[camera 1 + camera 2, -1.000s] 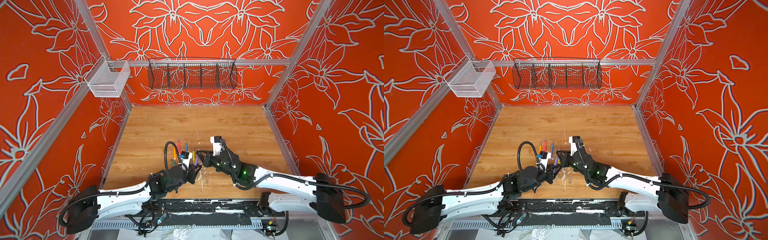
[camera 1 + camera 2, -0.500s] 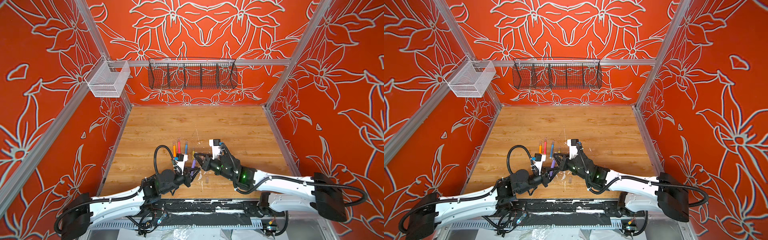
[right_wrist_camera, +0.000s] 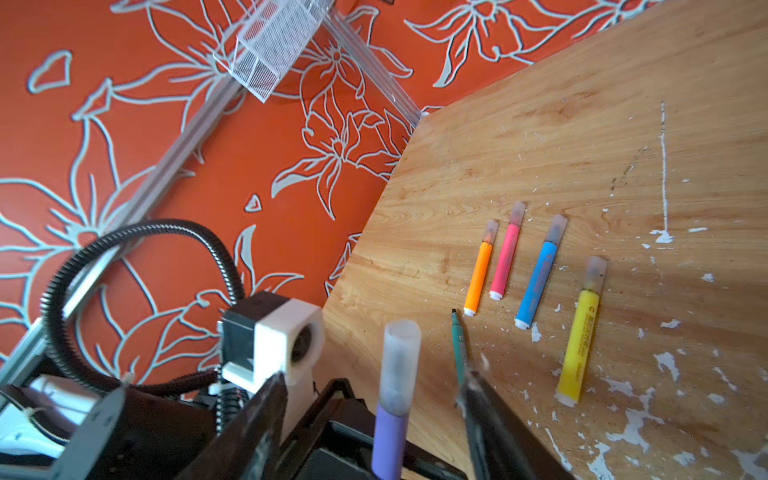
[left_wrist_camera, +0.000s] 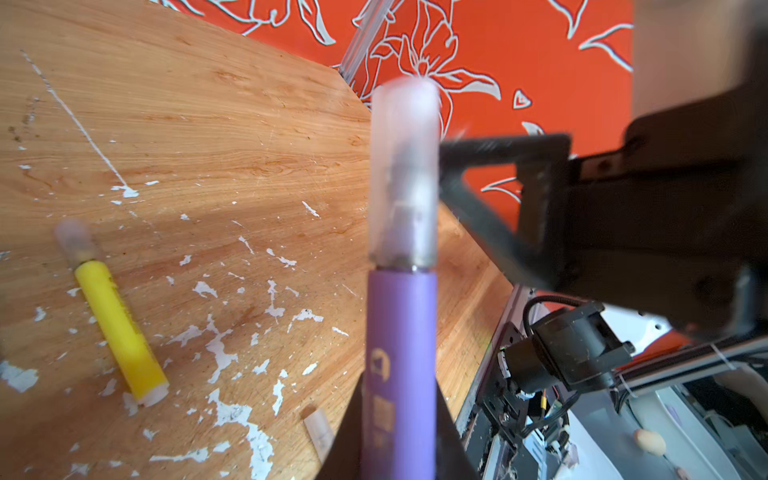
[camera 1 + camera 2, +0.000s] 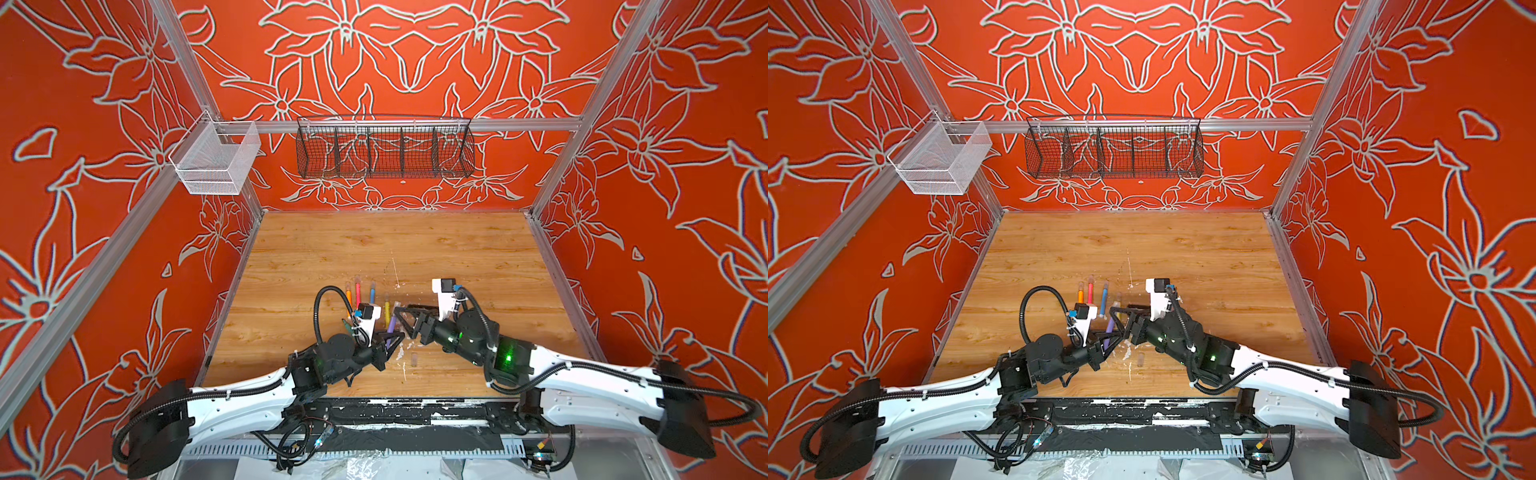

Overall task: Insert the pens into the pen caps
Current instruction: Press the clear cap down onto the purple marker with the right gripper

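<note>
Bright even light, soft shadow across the table point(image 3: 685, 316), wide-angle bending at top-view edges, purple pen point(image 4: 399, 353) slightly soft, right gripper point(image 3: 376, 374) motion-blurred.

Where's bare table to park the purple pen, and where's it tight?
Free: back half of the table, between the row of capped pens and the back wall; also the strip right of the right gripper up to the right wall. Tight: near centre, where yellow pen, green pen, loose cap and right gripper crowd the purple pen.
</note>
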`<state>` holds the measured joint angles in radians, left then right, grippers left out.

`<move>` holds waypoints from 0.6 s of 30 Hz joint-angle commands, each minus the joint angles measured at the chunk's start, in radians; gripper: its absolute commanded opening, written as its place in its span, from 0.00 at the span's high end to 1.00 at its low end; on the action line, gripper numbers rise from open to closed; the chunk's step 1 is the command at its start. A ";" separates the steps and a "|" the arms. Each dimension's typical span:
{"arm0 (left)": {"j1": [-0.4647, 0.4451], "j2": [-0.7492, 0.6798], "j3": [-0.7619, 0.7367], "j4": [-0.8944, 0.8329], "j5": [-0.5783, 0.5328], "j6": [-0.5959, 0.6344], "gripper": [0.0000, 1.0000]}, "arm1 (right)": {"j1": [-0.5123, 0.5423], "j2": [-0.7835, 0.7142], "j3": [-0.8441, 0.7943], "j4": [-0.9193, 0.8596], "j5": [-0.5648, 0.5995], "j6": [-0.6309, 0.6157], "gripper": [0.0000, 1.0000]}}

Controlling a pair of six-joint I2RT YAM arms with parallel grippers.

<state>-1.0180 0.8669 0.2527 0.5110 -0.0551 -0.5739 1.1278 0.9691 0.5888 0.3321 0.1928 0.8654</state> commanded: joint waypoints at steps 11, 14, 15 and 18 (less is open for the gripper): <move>0.007 0.053 0.038 0.070 0.093 0.069 1.00 | -0.011 0.050 0.098 -0.128 0.071 -0.015 0.37; 0.007 0.058 0.038 0.070 0.089 0.071 1.00 | -0.012 0.073 0.110 -0.118 0.072 -0.016 0.42; 0.007 0.060 0.040 0.073 0.090 0.071 1.00 | -0.013 0.083 0.114 -0.113 0.070 -0.017 0.42; 0.007 0.065 0.040 0.076 0.093 0.073 1.00 | -0.013 0.115 0.138 -0.114 0.068 -0.022 0.47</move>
<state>-1.0161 0.9253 0.2619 0.5411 0.0254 -0.5159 1.1198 1.0641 0.6880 0.2138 0.2443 0.8474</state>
